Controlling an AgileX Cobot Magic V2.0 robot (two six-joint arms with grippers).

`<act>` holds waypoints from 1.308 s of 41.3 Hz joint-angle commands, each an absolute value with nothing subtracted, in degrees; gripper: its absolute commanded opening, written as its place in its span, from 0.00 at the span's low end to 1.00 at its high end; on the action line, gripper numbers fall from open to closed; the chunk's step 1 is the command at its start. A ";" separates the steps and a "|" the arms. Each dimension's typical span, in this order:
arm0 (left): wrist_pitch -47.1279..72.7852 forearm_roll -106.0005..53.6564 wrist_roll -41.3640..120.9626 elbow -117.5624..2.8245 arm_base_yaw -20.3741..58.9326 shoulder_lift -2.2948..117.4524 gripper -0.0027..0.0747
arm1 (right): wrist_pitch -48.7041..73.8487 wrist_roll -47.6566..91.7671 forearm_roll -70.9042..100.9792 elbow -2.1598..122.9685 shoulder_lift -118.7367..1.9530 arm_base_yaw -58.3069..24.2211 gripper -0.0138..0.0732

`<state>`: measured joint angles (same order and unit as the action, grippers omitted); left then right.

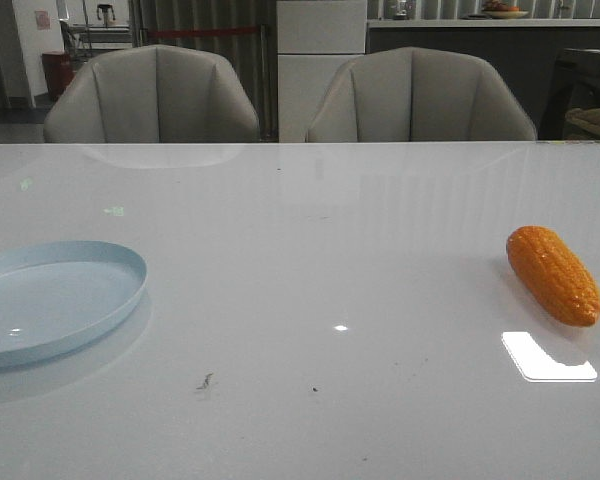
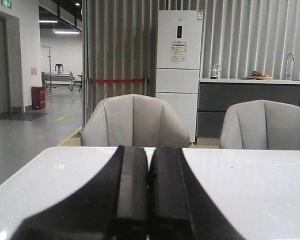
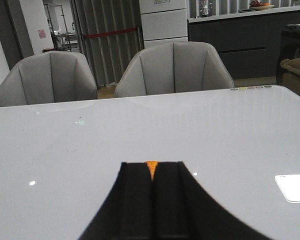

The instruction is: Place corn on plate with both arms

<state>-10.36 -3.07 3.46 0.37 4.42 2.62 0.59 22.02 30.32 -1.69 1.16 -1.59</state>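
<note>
The orange corn [image 1: 554,274] lies on the white table at the right of the front view, tapered end toward the front. The pale blue plate [image 1: 50,298] sits at the left edge, partly cut off. Neither arm shows in the front view. In the left wrist view my left gripper [image 2: 149,167] is shut and empty above the table, facing the chairs. In the right wrist view my right gripper [image 3: 152,172] is shut; only a sliver of the corn [image 3: 151,168] shows beyond the fingertips, the rest hidden behind the fingers.
Two grey chairs [image 1: 152,95] [image 1: 420,96] stand behind the table's far edge. A bright light reflection [image 1: 546,357] lies on the table just in front of the corn. A white fridge [image 2: 179,70] and a counter stand in the background.
</note>
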 commanded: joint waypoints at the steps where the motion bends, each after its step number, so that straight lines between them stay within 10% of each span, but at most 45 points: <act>1: -15.41 -3.56 3.21 2.48 4.80 3.27 0.15 | -3.57 22.14 30.67 -0.41 1.64 -1.64 0.22; 54: -19.39 2.26 3.21 -6.92 4.80 3.76 0.15 | -3.92 22.14 33.40 11.37 1.45 -1.64 0.22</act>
